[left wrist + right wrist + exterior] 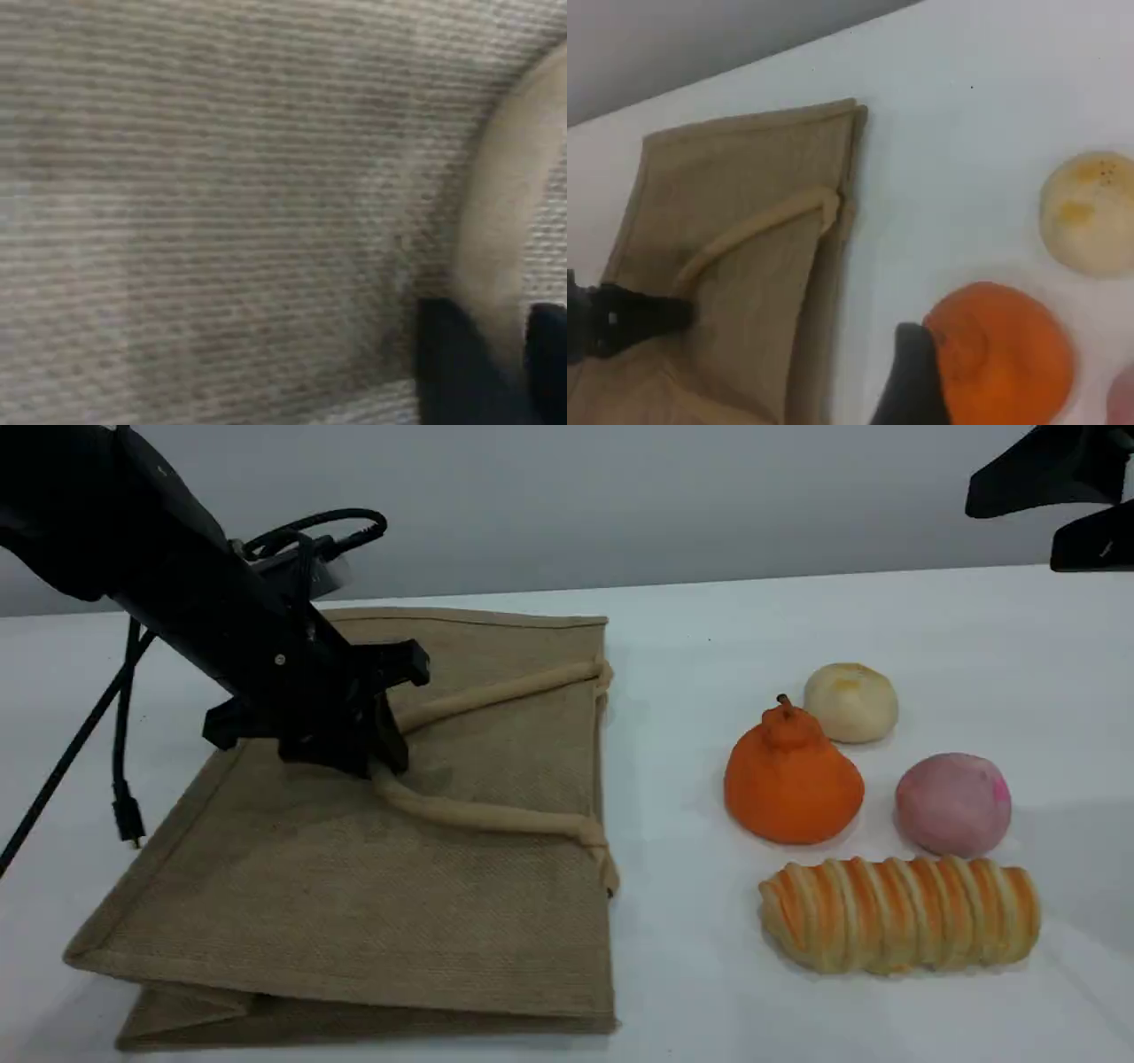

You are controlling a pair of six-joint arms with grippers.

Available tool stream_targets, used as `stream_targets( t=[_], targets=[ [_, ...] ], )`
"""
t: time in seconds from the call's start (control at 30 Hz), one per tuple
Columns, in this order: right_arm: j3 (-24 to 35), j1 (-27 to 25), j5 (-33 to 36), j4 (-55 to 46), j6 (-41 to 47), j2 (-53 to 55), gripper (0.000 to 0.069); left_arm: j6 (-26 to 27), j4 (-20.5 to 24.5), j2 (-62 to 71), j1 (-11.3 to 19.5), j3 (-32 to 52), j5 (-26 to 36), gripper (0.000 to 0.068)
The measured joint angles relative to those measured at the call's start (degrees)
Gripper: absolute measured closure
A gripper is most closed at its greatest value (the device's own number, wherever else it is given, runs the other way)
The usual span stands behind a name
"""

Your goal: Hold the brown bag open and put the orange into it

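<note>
The brown bag (354, 886) lies flat on the white table at the left, its mouth facing right. My left gripper (376, 762) is down on the bag at the bend of its upper beige handle (496, 815). In the left wrist view the handle (505, 204) runs between the two black fingertips (452, 372), which are closed against it over the woven cloth (221, 221). The orange (791, 784) stands on the table to the right of the bag. My right gripper (1063, 514) hangs open high at the far right. Its fingertip (912, 381) shows beside the orange (1001, 354).
Around the orange lie a pale bun (850, 701), a pink ball (952, 803) and an orange-striped bread loaf (899, 914). A black cable (124, 779) dangles from the left arm at the bag's left side.
</note>
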Motion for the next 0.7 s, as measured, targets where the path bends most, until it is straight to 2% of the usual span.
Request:
stream_targets(
  t=[0.07,0.23,0.37,0.57,0.7],
  targets=[
    [0.0,0.0,0.0,0.0,0.0,0.0,0.0200,0.0,0.0,0.0,0.0,0.0,0.1,0.0595],
    [0.0,0.0,0.0,0.0,0.1,0.0,0.0200,0.0,-0.1,-0.2,0.0,0.0,0.3,0.0597],
    [0.0,0.0,0.0,0.0,0.1,0.0,0.0201,1.7,0.0,-1.8,0.0,-0.7,2.7,0.0597],
    [0.0,0.0,2.2,0.0,0.1,0.0,0.0201,3.7,0.5,-6.8,0.0,-5.1,11.5,0.0597],
    [0.0,1.0,2.5,0.0,0.0,0.0,0.0201,3.7,3.6,-11.2,0.0,-9.1,19.1,0.0597]
  ],
)
